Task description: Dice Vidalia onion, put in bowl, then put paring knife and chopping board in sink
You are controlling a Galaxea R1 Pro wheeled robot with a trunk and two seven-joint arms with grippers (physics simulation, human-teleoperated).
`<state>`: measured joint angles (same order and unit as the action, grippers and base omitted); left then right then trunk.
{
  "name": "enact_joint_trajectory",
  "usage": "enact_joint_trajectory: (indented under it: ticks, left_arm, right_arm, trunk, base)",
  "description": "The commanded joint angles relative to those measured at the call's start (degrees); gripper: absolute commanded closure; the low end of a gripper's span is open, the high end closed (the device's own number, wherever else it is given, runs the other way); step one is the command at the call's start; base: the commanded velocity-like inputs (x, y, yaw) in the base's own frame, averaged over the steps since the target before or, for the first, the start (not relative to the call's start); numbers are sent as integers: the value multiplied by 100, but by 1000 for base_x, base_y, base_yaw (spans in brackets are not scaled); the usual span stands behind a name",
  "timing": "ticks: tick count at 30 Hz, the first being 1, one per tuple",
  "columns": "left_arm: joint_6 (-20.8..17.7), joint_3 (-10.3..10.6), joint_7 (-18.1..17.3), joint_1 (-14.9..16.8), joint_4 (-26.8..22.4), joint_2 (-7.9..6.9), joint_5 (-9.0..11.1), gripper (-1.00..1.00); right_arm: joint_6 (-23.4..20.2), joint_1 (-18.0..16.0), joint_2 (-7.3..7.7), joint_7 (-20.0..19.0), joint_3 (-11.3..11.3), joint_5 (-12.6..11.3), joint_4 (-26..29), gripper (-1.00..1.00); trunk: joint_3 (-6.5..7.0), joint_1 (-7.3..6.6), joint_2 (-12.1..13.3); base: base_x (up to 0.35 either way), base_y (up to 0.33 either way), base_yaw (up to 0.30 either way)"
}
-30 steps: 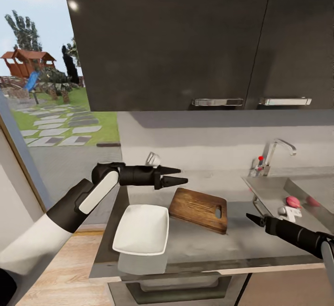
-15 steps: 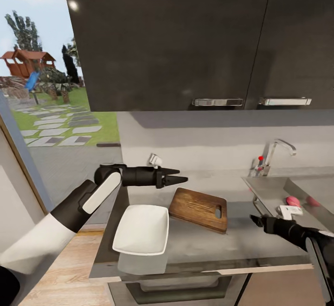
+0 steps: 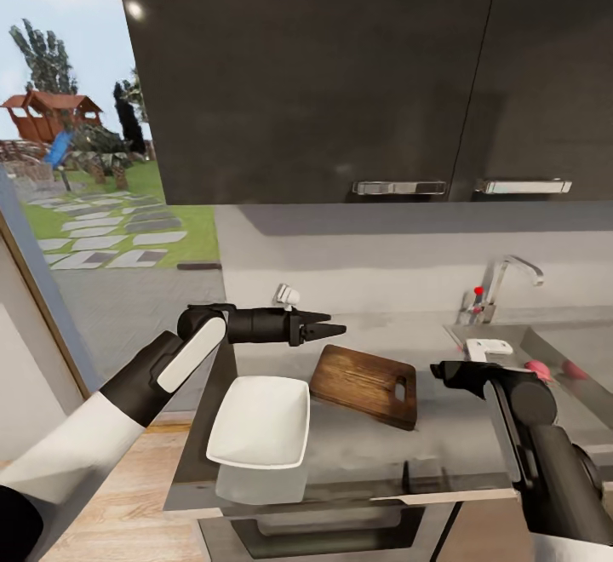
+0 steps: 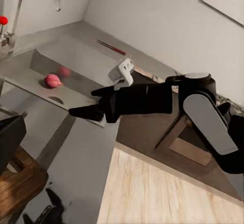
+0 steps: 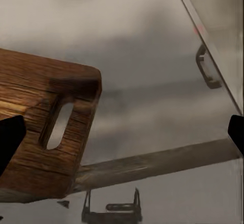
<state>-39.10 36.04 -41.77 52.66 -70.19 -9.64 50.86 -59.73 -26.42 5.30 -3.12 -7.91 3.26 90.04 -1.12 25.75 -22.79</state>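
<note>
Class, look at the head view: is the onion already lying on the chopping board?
No. The chopping board lies bare on the countertop, while the pinkish onion sits down in the sink.

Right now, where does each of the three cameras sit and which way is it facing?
Head view: on the head, looking forward and down over the countertop at the bowl, chopping board and sink; both arms show, with the left pincer and the right pincer.
Left wrist view: on the left arm, facing across to the sink, its pinkish onion and the right arm.
Right wrist view: on the right arm, looking down at the chopping board's slot end; dark fingertips at the edges.
Shared: all three show the board.
</note>
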Motion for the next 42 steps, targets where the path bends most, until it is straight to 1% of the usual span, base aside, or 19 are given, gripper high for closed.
enact_joint_trajectory:
  ticks: [1,3,7,9,17,21,22,25,26,29,31,34,42]
  left_arm:
    - [-36,9,11,7,1,-4,47,-100]
    - [-36,9,11,7,6,-3,47,-100]
    - [-32,5,11,7,48,-9,47,-100]
    - [-26,1,11,7,71,-18,50,-100]
    - [172,-15,11,7,278,-36,168,-100]
    - [236,-18,11,7,340,-38,192,-100]
    - [265,-18,11,7,348,-38,194,-100]
    - [312,-18,11,7,357,-38,195,-100]
    - [329,-18,11,7,360,-38,197,-100]
    - [349,-18,11,7,373,-38,198,-100]
    - [356,-18,11,7,380,-38,197,-100]
    - [358,-18,11,7,387,-38,196,-100]
    - [359,-18,11,7,396,-38,196,-100]
  right_arm:
    - [-27,-51,-13,12,1,36,5,-100]
    - [-27,-177,-58,108,5,39,5,-100]
    - [-27,-327,-116,180,10,42,5,-100]
    - [-27,-359,-126,195,10,42,5,-100]
    - [-27,-413,-150,318,-4,36,-13,-100]
    - [-27,-416,-167,399,-47,-44,-160,-100]
    - [-27,-416,-168,402,-93,-80,-207,-100]
    - [-27,-417,-169,405,-335,-215,-312,-100]
    - [-27,-417,-169,406,-486,-302,-386,-100]
    - [-27,-417,-169,407,-703,-449,-555,-100]
    - [-27,-417,-171,410,-783,-509,-638,-100]
    - [-27,-417,-175,414,-828,-542,-689,-100]
    - [29,-417,-178,424,-823,-522,-722,-100]
  trunk:
    - [-12,4,-12]
    - [-12,4,-12]
    - [-12,4,-12]
    - [-12,4,-12]
    - [-12,4,-12]
    - [-12,4,-12]
    - [-12,4,-12]
    - [-12,4,-12]
    - [-12,4,-12]
    - [-12,4,-12]
    - [-12,4,-12]
    - [-12,4,-12]
    - [-12,4,-12]
  base:
    - [0,0,0]
    - [0,0,0]
    - [0,0,0]
    - [0,0,0]
    - [0,0,0]
    - [0,0,0]
    - [0,0,0]
    - [49,59,0]
    - [111,153,0]
    - [137,195,0]
    - [164,233,0]
    - [185,232,0]
    - [198,185,0]
